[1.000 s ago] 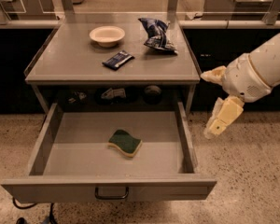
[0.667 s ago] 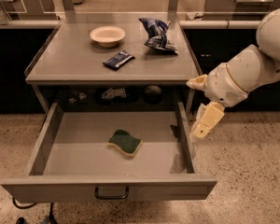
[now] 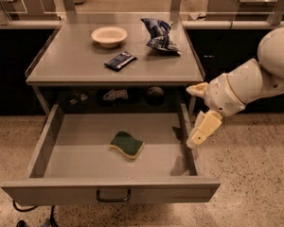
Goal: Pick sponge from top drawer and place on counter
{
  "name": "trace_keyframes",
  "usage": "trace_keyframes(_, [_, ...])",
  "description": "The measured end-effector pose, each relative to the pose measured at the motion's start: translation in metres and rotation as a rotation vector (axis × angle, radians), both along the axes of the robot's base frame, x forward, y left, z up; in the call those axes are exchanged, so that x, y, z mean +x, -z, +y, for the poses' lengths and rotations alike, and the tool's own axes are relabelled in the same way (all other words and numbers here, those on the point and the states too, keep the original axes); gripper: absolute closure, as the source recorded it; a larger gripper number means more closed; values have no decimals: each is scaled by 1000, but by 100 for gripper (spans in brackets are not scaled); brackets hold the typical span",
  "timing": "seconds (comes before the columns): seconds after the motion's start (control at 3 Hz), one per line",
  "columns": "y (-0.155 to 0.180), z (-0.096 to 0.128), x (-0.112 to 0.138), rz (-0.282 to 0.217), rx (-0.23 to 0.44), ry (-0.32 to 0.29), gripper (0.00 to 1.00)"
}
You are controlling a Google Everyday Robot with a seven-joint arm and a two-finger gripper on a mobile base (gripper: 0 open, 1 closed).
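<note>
The sponge (image 3: 127,144) lay flat in the middle of the drawer (image 3: 80,129). The gripper (image 3: 195,117) hung at its three o'clock, jaws wide, empty; it should swing over, then descend straight.

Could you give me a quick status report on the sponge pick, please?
Gripper open, empty, by the right wall of the open grey top drawer. Green-and-yellow wavy sponge flat mid-drawer, untouched. Nothing between them.

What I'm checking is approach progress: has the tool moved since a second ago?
Yes. The tool has shifted left, from beyond the right wall of the top drawer to over it, right of the sponge.
</note>
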State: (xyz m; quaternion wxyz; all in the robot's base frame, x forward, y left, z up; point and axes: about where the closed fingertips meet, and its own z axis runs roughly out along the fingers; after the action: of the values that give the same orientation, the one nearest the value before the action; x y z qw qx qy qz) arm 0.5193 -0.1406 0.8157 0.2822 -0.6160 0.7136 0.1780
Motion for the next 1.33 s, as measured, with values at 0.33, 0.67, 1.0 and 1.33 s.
trace_keyframes(0.33, [41, 32, 5, -23, 117, 18, 0])
trace_keyframes(0.67, [79, 82, -2, -32, 125, 27, 0])
trace_keyframes(1.0, [109, 116, -10, -71, -12, 48, 0])
trace_keyframes(1.33, [118, 149, -4, -114, -52, 22, 0])
